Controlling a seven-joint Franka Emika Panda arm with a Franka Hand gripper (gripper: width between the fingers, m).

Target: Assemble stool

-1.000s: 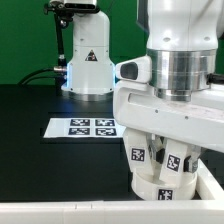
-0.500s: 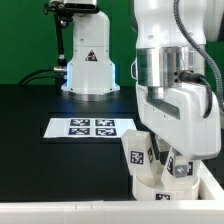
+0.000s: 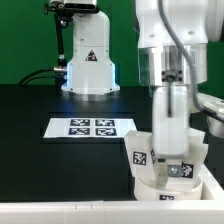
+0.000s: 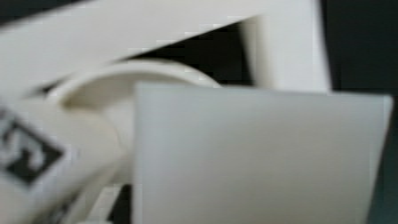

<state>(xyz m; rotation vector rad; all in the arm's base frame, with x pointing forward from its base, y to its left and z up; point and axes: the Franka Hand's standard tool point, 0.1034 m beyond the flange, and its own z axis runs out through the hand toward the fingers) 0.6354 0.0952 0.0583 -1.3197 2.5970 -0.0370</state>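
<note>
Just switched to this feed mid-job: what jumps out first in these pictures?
The big white arm dominates the exterior view's right, reaching straight down with its gripper among the tagged white stool legs standing on the seat near the front edge. To their left on the black table lies the marker board. The wrist view is filled by a blurred white leg, too close to judge the grip.

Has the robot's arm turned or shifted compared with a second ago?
Yes. Against the fixed marker board, the arm's wide wrist block has swung round, now narrow above the stool legs.
</note>
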